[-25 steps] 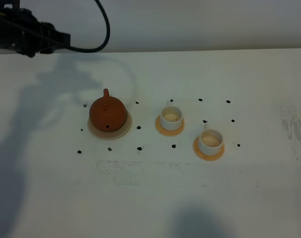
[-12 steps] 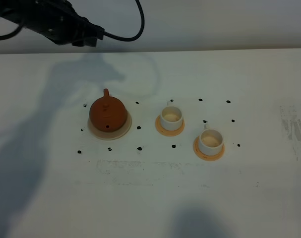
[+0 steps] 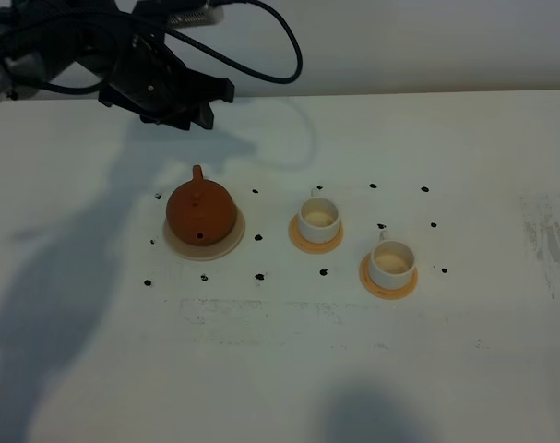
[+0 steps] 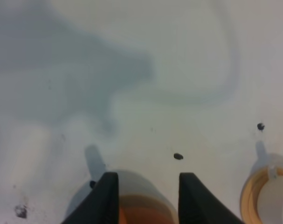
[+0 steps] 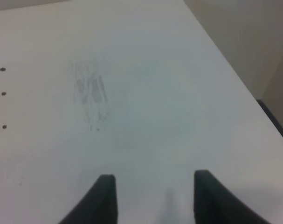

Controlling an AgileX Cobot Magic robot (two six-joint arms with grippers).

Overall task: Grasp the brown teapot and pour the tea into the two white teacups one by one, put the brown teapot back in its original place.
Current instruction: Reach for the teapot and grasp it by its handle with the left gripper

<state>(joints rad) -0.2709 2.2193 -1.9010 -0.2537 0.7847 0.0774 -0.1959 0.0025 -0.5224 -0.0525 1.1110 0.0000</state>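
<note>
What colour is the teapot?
The teapot is reddish-brown, like clay. The exterior high view shows it best.

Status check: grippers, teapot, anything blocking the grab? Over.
Left gripper open, empty, hovering short of the brown teapot. Right gripper open, empty, over bare table. Teapot upright on its pale disc, ungrasped. Nothing between left gripper and teapot.
</note>
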